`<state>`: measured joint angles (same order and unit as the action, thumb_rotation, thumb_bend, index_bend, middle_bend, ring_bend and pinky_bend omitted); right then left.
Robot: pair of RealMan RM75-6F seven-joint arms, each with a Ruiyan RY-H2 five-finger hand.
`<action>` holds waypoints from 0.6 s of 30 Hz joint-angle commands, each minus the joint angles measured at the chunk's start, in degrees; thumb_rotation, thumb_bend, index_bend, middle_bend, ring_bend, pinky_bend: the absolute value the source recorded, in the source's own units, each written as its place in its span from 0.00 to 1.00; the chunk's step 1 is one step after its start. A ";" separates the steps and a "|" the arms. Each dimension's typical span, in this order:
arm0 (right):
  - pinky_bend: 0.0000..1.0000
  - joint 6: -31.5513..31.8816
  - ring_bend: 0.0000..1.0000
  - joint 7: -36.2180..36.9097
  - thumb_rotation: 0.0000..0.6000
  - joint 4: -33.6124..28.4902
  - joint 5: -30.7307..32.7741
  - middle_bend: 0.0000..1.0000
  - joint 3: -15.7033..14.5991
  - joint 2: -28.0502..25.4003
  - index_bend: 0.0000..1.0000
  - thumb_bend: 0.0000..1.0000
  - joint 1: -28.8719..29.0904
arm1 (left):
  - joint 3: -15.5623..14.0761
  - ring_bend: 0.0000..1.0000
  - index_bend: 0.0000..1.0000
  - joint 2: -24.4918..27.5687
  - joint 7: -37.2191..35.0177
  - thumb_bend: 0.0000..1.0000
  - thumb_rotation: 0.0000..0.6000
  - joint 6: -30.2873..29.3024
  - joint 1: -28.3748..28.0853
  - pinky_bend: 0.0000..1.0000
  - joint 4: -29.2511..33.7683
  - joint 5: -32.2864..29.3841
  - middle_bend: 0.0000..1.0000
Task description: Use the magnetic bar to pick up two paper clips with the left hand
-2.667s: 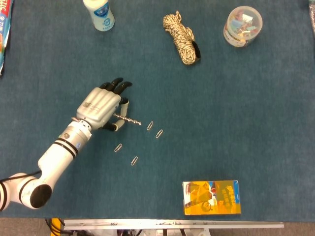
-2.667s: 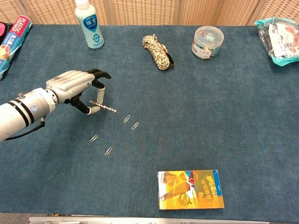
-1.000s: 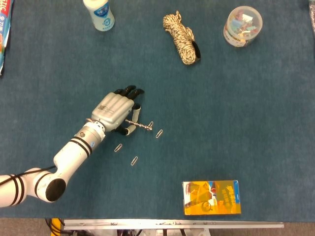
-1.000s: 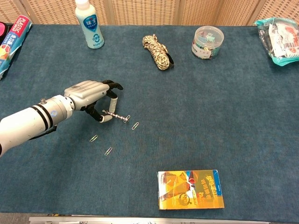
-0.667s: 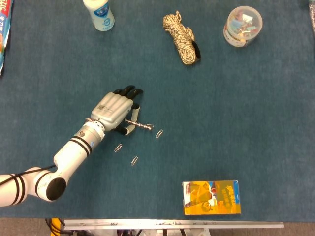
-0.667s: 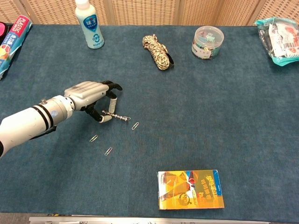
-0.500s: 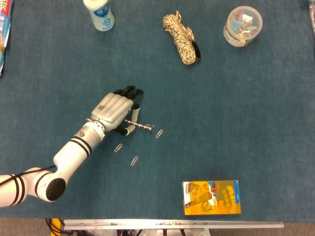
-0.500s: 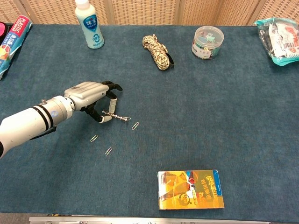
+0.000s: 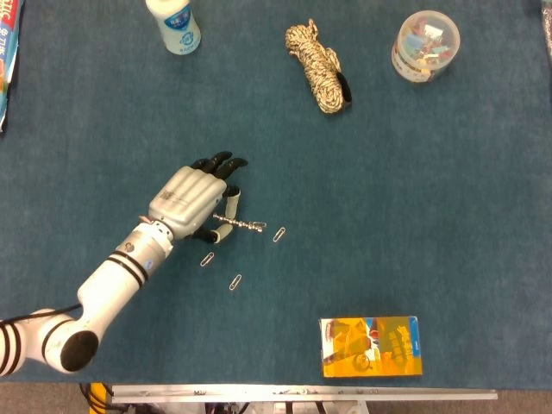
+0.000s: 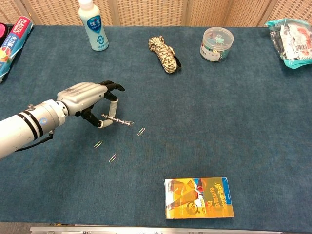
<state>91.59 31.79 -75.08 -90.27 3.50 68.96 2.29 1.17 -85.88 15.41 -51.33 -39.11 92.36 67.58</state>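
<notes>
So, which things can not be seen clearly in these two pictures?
- Tip of the magnetic bar: both views, small, but a paper clip can be seen hanging on it.
- Left hand: its own back hides the palm in the head view.
- Clear tub: contents too small to name.
- Packet and box: cut off by the right and left edges, chest view.
- Right hand: in neither view.

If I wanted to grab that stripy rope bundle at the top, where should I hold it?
Hold the rope bundle around its middle, coming down from above. It lies flat on the table as a long, narrow hank, so fingers would probably fit across its slim width. A black band sits near its lower end, which likely keeps the coils together.
</notes>
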 commanded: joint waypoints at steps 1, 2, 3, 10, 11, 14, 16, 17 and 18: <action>0.30 -0.17 0.21 -0.11 1.00 -0.13 0.06 0.30 0.00 -0.01 0.40 0.10 0.09 | -0.57 0.05 0.57 1.03 0.04 0.35 1.00 -1.12 0.84 0.16 1.03 0.86 0.12; 0.30 -0.23 0.21 -0.17 1.00 -0.19 0.05 0.30 -0.01 -0.03 0.40 0.10 0.13 | -0.66 0.05 0.57 1.32 0.01 0.35 1.00 -1.43 1.07 0.16 1.21 1.01 0.12; 0.30 -0.29 0.21 -0.23 1.00 -0.25 0.05 0.30 -0.02 -0.05 0.40 0.10 0.16 | -0.72 0.05 0.57 1.64 -0.07 0.35 1.00 -1.77 1.32 0.16 1.35 1.10 0.12; 0.30 -0.56 0.21 -0.75 1.00 -0.66 0.03 0.30 -0.03 -0.10 0.40 0.10 0.37 | -1.06 0.05 0.57 4.82 -0.79 0.35 1.00 -3.43 3.22 0.16 1.29 0.53 0.12; 0.30 -0.59 0.21 -0.80 1.00 -0.71 0.03 0.30 -0.03 -0.10 0.40 0.10 0.39 | -1.08 0.05 0.57 5.33 -0.96 0.35 1.00 -3.70 3.55 0.16 1.22 0.32 0.12; 0.30 -0.76 0.21 -0.94 1.00 -0.85 0.03 0.30 -0.04 -0.12 0.40 0.10 0.50 | -1.16 0.05 0.57 7.03 -2.04 0.35 1.00 -4.54 4.79 0.16 0.97 -0.40 0.12; 0.30 -0.92 0.21 -1.12 1.00 -0.96 0.03 0.30 -0.06 -0.13 0.40 0.10 0.59 | -1.31 0.05 0.57 8.21 -2.97 0.35 1.00 -4.79 5.57 0.16 0.80 -0.72 0.12; 0.30 -1.00 0.21 -1.20 1.00 -1.03 0.00 0.30 -0.07 -0.14 0.40 0.10 0.65 | -1.37 0.05 0.57 8.77 -3.39 0.35 1.00 -4.96 5.98 0.16 0.61 -0.97 0.12; 0.30 -1.07 0.21 -1.34 1.00 -1.15 -0.03 0.30 -0.07 -0.15 0.40 0.10 0.72 | -1.44 0.05 0.57 9.45 -3.90 0.35 1.00 -5.17 6.49 0.16 0.40 -1.21 0.12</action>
<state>90.54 30.47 -76.21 -90.29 3.42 68.82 2.99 -0.14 -77.08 12.09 -56.19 -33.18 93.06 66.74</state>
